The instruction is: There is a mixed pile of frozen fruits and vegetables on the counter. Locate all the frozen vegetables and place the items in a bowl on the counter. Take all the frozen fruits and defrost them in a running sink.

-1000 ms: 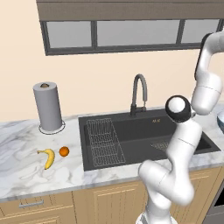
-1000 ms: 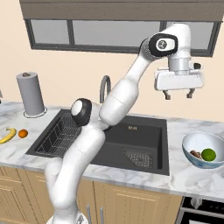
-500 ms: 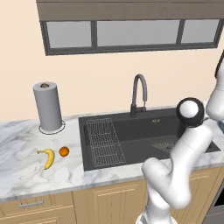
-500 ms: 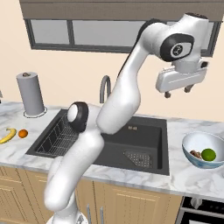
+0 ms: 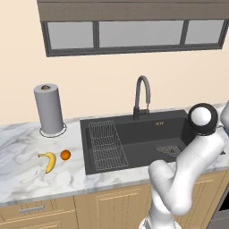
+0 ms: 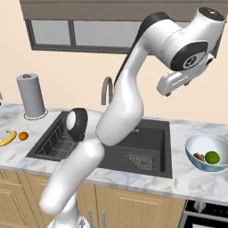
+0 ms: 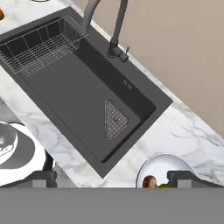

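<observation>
Curved yellow banana with dark tips (image 5: pixel 49 161) lies flat on the white, grey-veined marble worktop (image 5: pixel 27 179), at about 9 o'clock from the matte black rectangular sink (image 5: pixel 134 138). Its long axis runs roughly 12 to 6 in the left base view, the bend bowing toward the sink. Small smooth round orange (image 5: pixel 65 154) sits just beside it, on the sink side, not touching.

Sink: deep flat-bottomed basin, wire rack (image 5: pixel 106 145) in its left part, triangular perforated drain grid (image 5: pixel 169 150) toward the right. Dark curved gooseneck faucet (image 5: pixel 142 95) stands at the back rim, spout arching forward over the basin.

Pale blue-grey round bowl with a light rim (image 6: pixel 207 152) stands on the worktop at 3 o'clock from the sink, well apart from the banana and orange. Inside it: a round green ball (image 6: pixel 212 156) and a brown lumpy piece (image 6: pixel 198 156), side by side.

Grey paper-towel roll (image 5: pixel 49 108), upright cylinder, stands at the back of the worktop beyond the banana.

White hand (image 6: pixel 178 81) hangs high above the right end of the sink, jaws spread wide, grasping nothing.
</observation>
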Available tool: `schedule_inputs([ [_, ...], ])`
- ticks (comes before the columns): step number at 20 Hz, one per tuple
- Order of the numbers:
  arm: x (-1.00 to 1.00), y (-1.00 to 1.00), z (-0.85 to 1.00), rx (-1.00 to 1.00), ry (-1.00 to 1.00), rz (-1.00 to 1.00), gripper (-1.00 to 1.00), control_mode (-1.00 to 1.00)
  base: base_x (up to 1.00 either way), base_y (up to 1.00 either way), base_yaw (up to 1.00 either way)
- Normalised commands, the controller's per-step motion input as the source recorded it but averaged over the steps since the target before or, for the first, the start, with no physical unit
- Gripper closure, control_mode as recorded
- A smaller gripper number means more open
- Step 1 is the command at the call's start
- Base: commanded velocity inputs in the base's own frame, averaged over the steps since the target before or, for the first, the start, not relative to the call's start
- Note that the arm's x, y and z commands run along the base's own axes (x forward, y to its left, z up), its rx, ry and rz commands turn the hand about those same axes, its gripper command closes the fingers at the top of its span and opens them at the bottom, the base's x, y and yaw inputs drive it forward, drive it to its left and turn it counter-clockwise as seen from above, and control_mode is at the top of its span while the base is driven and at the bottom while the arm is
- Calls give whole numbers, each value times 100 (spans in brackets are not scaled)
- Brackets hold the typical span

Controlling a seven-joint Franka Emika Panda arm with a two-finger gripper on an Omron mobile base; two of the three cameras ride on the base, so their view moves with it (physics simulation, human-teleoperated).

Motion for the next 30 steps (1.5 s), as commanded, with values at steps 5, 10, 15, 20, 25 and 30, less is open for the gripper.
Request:
schedule_inputs([
  [5,-35,72,9,-26,5,27,-100,-100,0,0,0],
  [10,-15,42,-16,-12,0,46,-100,-100,0,0,0],
  [15,-29,60,-42,-18,2,39,-100,-100,0,0,0],
  [20,-47,46,-30,-43,27,27,-100,-100,0,0,0],
  [25,-38,47,-15,-40,43,20,-100,-100,0,0,0],
  [30,-25,96,-56,-11,5,17,-100,-100,0,0,0],
])
